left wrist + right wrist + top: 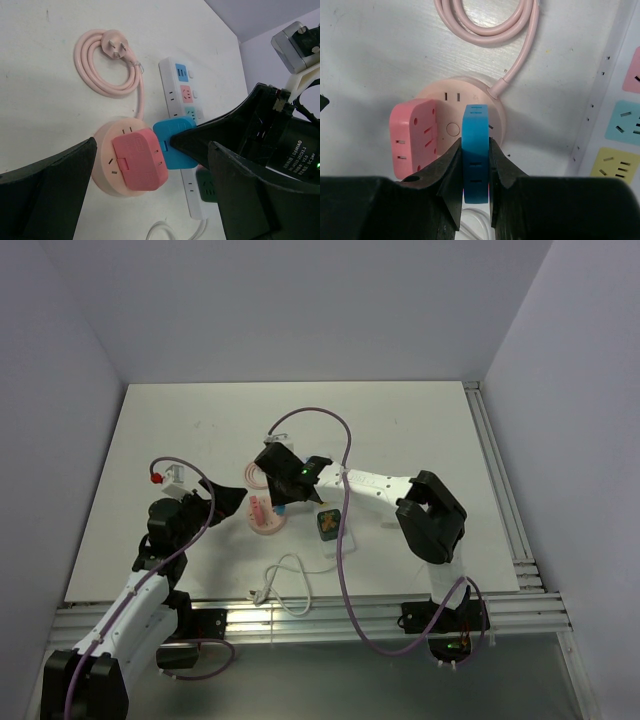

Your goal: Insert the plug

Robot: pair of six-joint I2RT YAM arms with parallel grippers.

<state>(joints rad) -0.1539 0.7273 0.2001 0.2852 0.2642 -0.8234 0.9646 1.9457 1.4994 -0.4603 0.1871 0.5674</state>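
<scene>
Your right hand (475, 152) grips the blue plug (475, 125) at the round pink socket (454, 94); your left hand (152, 167) stands wide.

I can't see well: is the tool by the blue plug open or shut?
Shut. The right tool grips the blue plug, fingers pressed against both its sides.

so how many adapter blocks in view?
2 sure: pink adapter on the round socket; blue adapter in the right pincer beside it. A green block on the power strip, half hidden, may be a third.
</scene>
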